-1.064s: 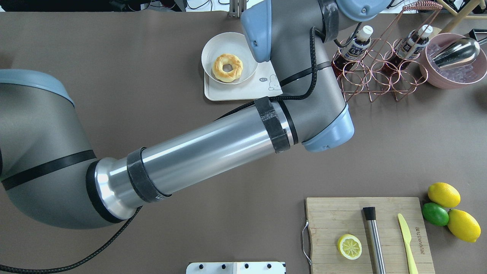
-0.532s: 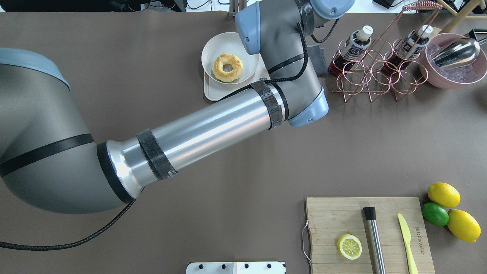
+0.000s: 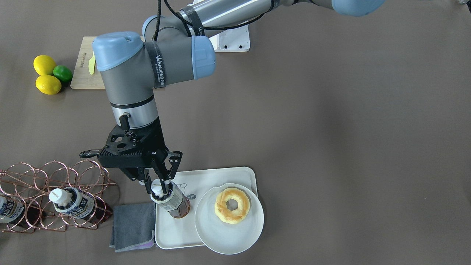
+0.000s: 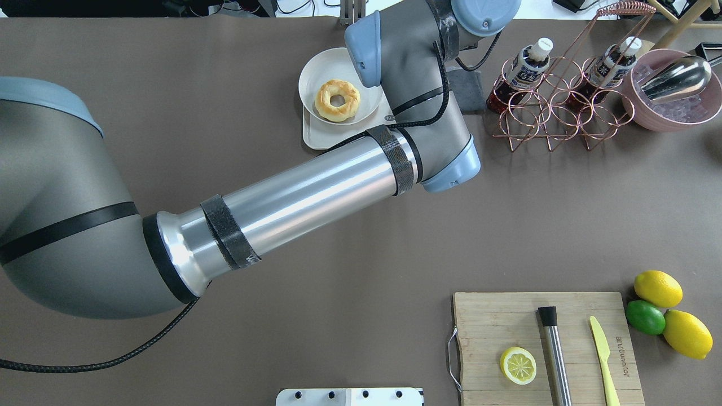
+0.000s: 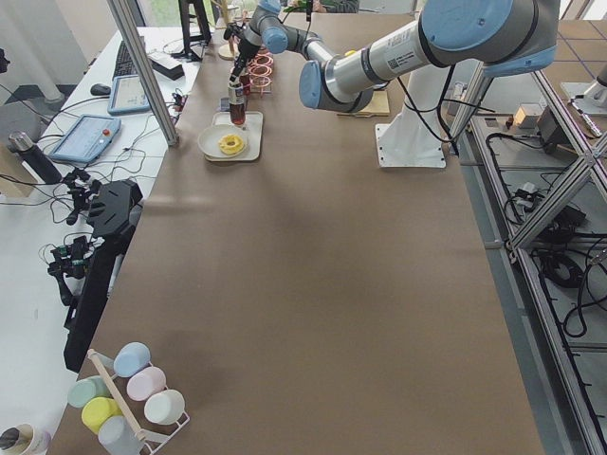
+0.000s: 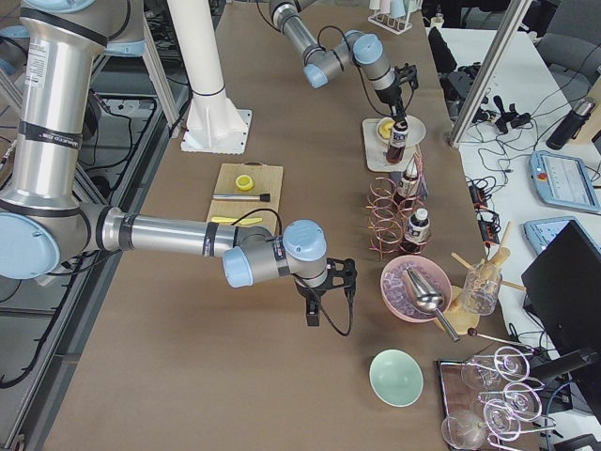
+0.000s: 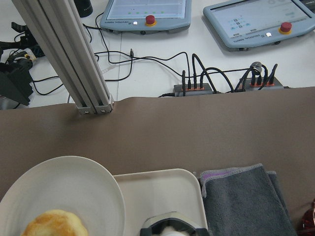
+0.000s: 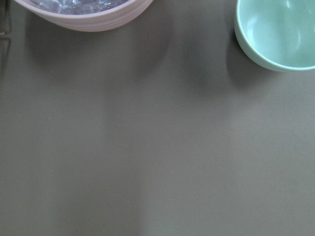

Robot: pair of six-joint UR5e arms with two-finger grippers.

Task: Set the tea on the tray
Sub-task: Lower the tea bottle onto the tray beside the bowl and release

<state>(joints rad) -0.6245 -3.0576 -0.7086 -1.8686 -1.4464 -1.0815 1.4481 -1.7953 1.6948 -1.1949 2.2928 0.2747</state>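
1. Found the left gripper [image 3: 160, 186] closed narrow on the white cap of the tea [image 3: 173, 201], low and left of centre in the front-facing view; found the bottle's base over the left part of the tray [image 3: 220, 173], beside the drawn bear; could not tell whether the base touched the tray floor.
2. Judged the step in hand to be the set-down and release; would lower straight until the base sat flat, then part the jaws only a little and lift straight up, so as not to drag the cap and tip the bottle.
3. Judged the plate [image 3: 235, 239] on the right and the tray's raised rim on the left to be the hazards; would keep the base between them and off the rim.
4. Found the right gripper [image 6: 324, 301] open, seen in the right side view, well apart from the tray.
5. Counted at the bottom of the front-facing view: one grey cloth [image 3: 133, 226], one plate, one doughnut [image 3: 232, 205], one tray.
6. Counted three bottles alike: the tea in the jaws, two in the one copper rack [image 3: 55, 176] at lower left.
7. Counted at upper left: two lemons [image 3: 48, 84], one lime [image 3: 63, 73], one cutting board [image 3: 82, 79].
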